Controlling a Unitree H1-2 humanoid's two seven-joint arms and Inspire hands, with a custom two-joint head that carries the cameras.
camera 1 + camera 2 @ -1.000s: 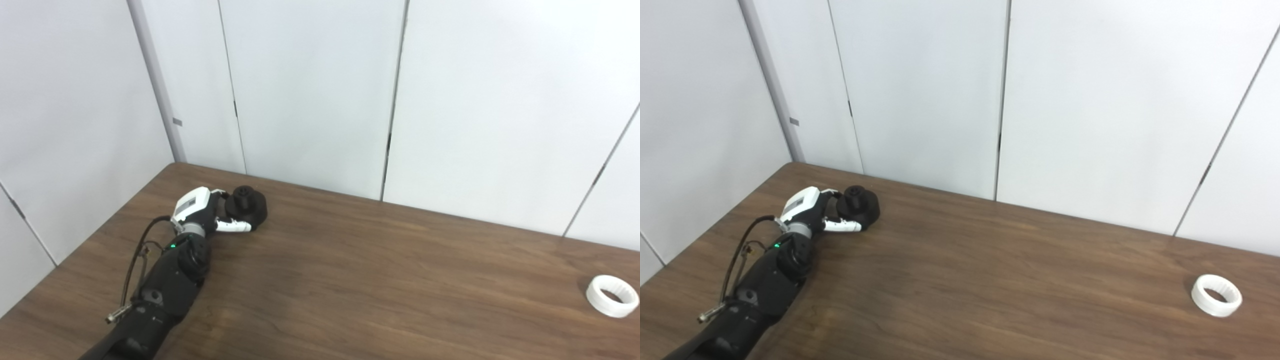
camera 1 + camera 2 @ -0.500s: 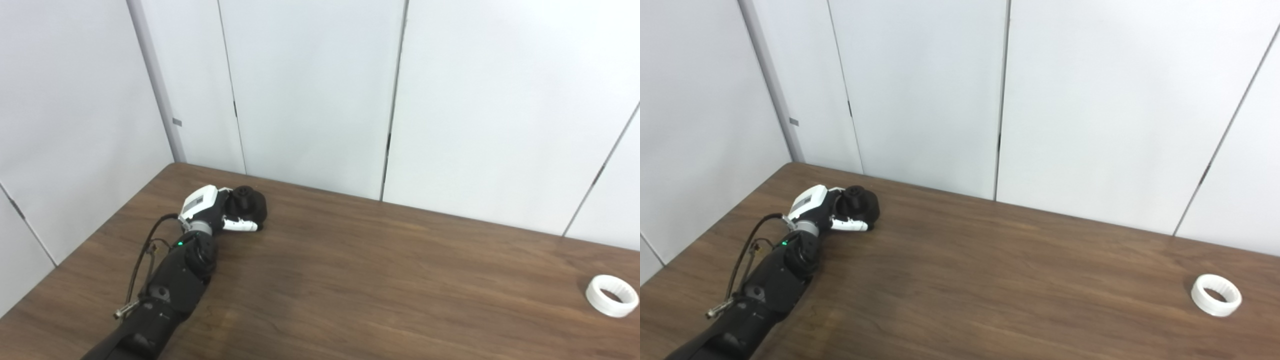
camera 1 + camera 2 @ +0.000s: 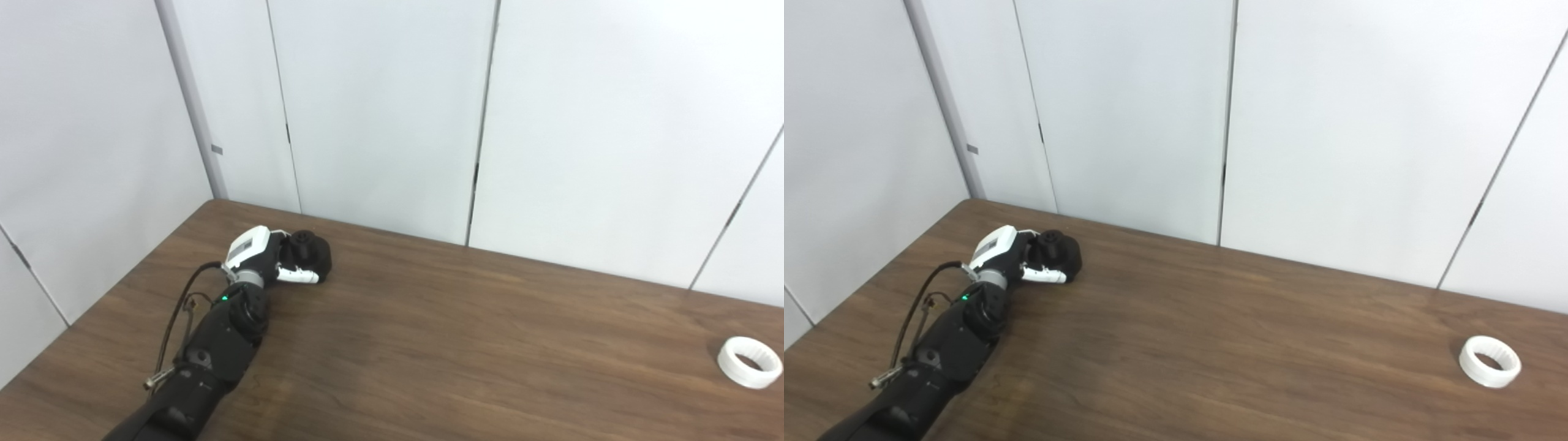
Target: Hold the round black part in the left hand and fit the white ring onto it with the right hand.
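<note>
At the far left corner of the brown wooden worktop (image 3: pixel 465 343), the robot's left hand (image 3: pixel 266 263) wraps around the round black part (image 3: pixel 311 256), a white thumb lying across the part's near side and the other fingers mostly hidden behind it; the part sits low at the worktop, and whether it touches the surface cannot be told. A pale label on the back of the hand is too small to read, and a green light glows at the wrist. The white ring (image 3: pixel 1489 361) lies flat near the worktop's right edge, well apart from the hand, its hollow centre showing only the wood beneath. White wall panels (image 3: pixel 380 110) stand behind the worktop's far edge.
</note>
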